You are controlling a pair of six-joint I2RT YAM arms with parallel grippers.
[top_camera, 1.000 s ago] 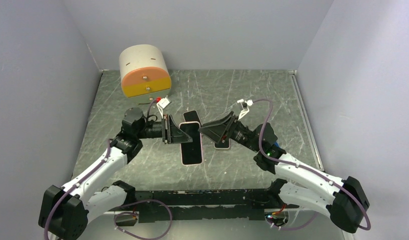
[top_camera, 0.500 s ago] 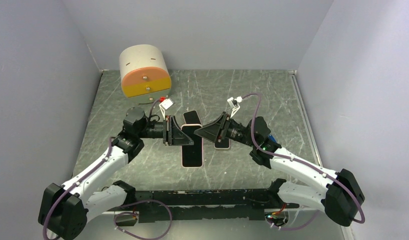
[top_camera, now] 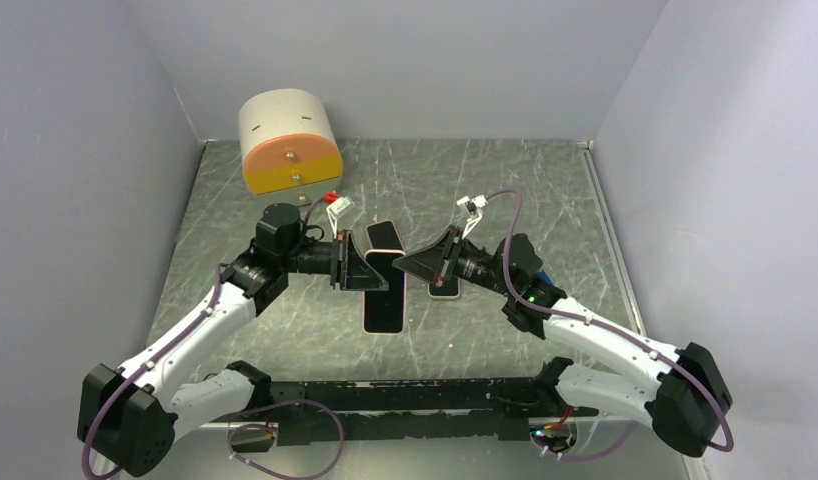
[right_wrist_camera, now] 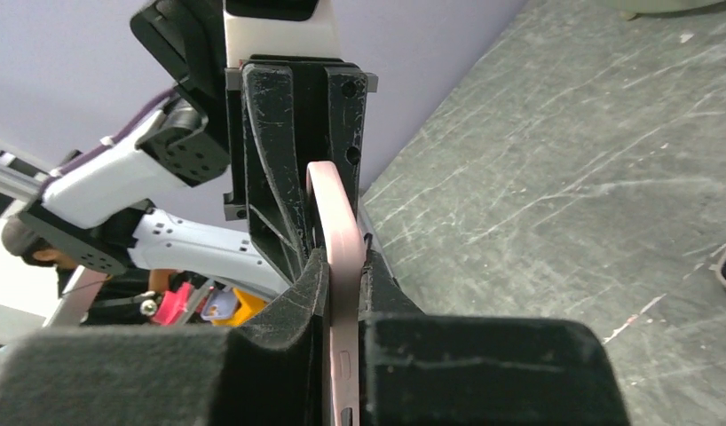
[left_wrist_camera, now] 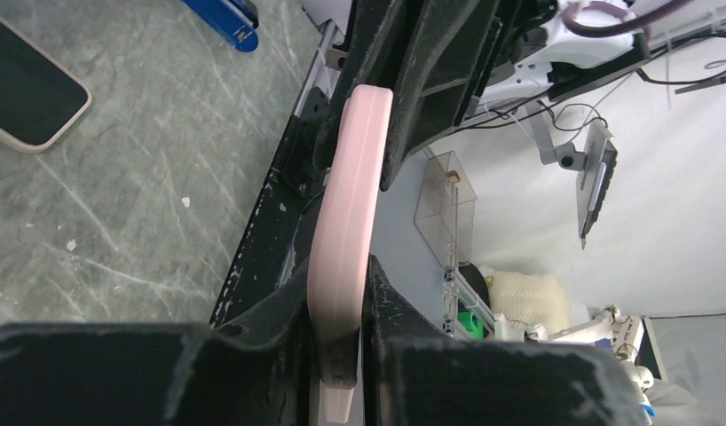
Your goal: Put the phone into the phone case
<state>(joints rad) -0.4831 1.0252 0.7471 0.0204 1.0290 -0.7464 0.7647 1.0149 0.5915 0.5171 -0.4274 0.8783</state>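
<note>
A pink phone case (top_camera: 383,310) hangs on edge over the middle of the table, held at its upper end from both sides. My left gripper (top_camera: 373,268) is shut on it, and the left wrist view shows the pink edge (left_wrist_camera: 355,177) bowing between the pads. My right gripper (top_camera: 402,263) is shut on the same end (right_wrist_camera: 337,213), facing the left one. A dark phone with a pale rim (top_camera: 445,289) lies flat under the right gripper and also shows in the left wrist view (left_wrist_camera: 31,89).
A second dark slab with a pink rim (top_camera: 385,236) lies flat just behind the grippers. A round beige and orange box (top_camera: 289,140) stands at the back left. Grey walls close in the table on three sides.
My right gripper has come down a little and shut on the case. The left gripper has kept its grip and shifted slightly back and right.
</note>
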